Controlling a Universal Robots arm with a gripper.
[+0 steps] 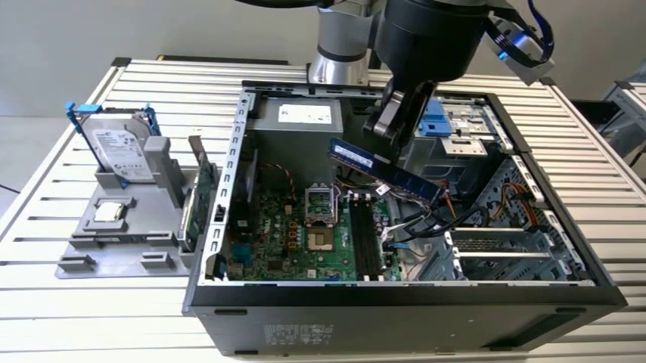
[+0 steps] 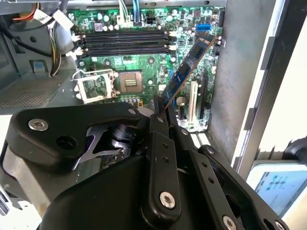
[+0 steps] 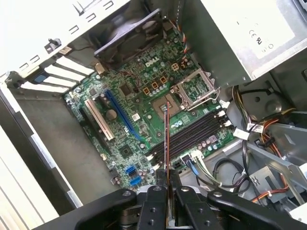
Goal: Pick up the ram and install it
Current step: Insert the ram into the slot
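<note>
Closest in the exterior view is the black front wall [image 1: 404, 318] of the big open computer box, which sits on the white ribbed surface [image 1: 101, 325]. Inside the box lies the flat green board [image 1: 293, 234] with its long black empty slots [image 1: 365, 234]. Above those slots hangs the long, thin ram stick [image 1: 389, 172], tilted and not touching the board. The black robot hand [image 1: 383, 130] is squeezed tight on the middle of the ram stick, as the exterior view shows; the stick [image 2: 188, 67] [image 3: 166, 143] points out over the slots [image 2: 122, 43] [image 3: 196, 132]. Farther off, on the exterior view's left, a silver hard drive with blue rails [image 1: 119, 151] stands in a grey holder [image 1: 111, 242].
</note>
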